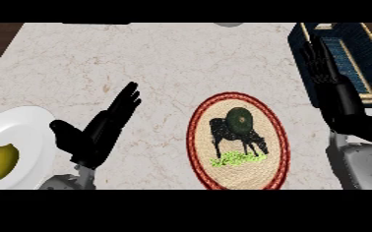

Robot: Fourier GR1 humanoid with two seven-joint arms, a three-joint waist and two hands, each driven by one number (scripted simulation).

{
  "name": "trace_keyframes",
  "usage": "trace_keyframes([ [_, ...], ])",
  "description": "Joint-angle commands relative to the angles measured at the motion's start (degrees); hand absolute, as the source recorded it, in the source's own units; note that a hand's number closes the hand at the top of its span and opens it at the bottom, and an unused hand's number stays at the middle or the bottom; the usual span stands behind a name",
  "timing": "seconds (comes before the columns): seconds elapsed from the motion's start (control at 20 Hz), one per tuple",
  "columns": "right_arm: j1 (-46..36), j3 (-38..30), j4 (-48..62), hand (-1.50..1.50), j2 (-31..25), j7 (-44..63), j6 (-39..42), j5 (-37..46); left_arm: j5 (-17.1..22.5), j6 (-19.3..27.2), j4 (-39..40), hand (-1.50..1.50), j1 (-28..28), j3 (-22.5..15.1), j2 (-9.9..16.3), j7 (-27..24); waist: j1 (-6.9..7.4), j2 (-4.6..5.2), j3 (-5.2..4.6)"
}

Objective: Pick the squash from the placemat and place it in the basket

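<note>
Here the squash sits on the placemat.

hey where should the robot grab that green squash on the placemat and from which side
Grip the squash across its round body from above, fingers on opposite sides. It sits alone on the upper part of the oval placemat, nothing crowding it. The right hand, open over the basket, looks likelier than the open left hand to reach it.

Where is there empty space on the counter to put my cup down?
The counter is bare behind the left hand and the placemat, and between those two. It is crowded at the right, where the right hand covers the basket.
</note>
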Motion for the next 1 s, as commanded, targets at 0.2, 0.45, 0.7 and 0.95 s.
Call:
trace_keyframes([
  [0.2,9.0,-8.6,4.3,1.5,9.1,-16.0,-0.1,-10.8,-10.0,6.2,6.3,0.0,-2.4,7.9,9.2,0.2,-0.76,0.36,1.72],
  [0.45,6.7,2.3,-0.5,-1.5,18.9,-38.6,-9.5,4.0,-10.1,5.1,9.5,0.0,-3.6,8.4,10.9,2.6,0.84,0.24,1.35],
  [0.7,10.7,8.8,0.6,-1.5,19.2,-35.7,-35.8,9.8,-10.9,5.7,11.4,0.0,-6.1,8.3,10.0,4.3,-0.19,-0.04,1.13],
  [0.95,21.3,6.9,0.7,-1.5,12.5,-18.1,-42.0,23.7,-11.9,7.1,12.5,0.0,-3.6,9.4,10.5,1.9,-2.34,-0.37,0.49],
])
